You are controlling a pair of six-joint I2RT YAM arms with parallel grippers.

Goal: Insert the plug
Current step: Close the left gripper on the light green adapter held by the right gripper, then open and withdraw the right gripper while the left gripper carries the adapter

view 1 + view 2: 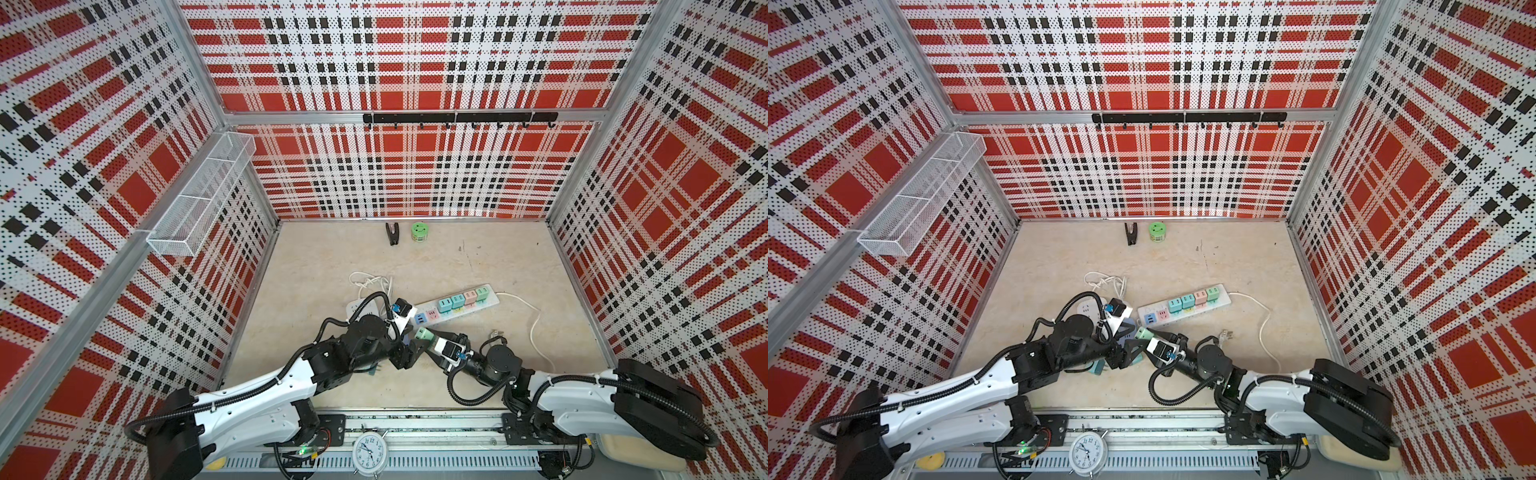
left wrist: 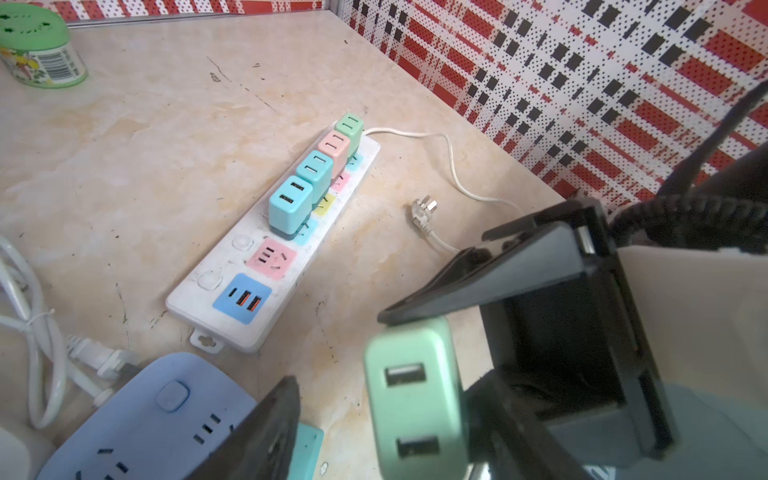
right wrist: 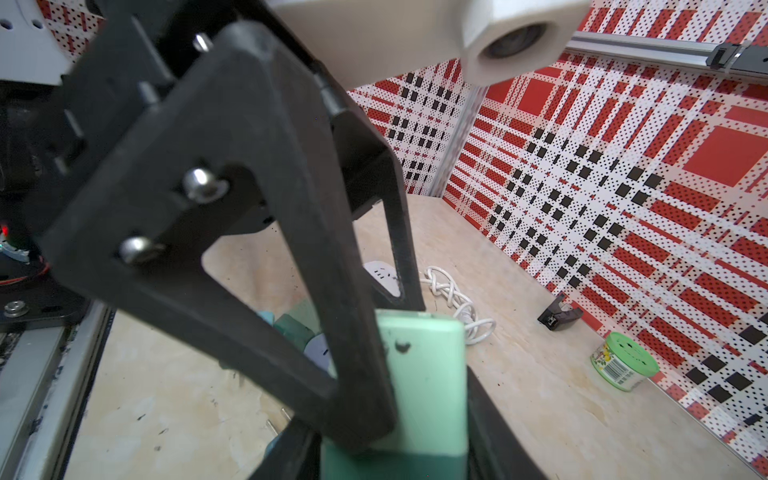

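A mint-green plug [image 2: 415, 399] with two USB slots hangs well above the table, near the front middle in both top views [image 1: 423, 333] [image 1: 1143, 332]. My right gripper [image 3: 415, 415] is shut on it from the right. My left gripper [image 2: 386, 390] straddles the same plug with its jaws apart. A gap shows between one black finger [image 2: 266, 424] and the plug. The white power strip [image 2: 224, 266] lies just beyond, with several coloured plugs in it and a free pink socket [image 2: 271, 257].
A pale-blue power strip [image 2: 145, 415] and a teal plug [image 2: 309, 444] lie under my left gripper. A coiled white cable [image 1: 370, 282] lies behind it. The strip's cord ends in a loose plug [image 1: 496, 332]. A green jar [image 1: 419, 231] and a black clip [image 1: 392, 233] stand by the back wall.
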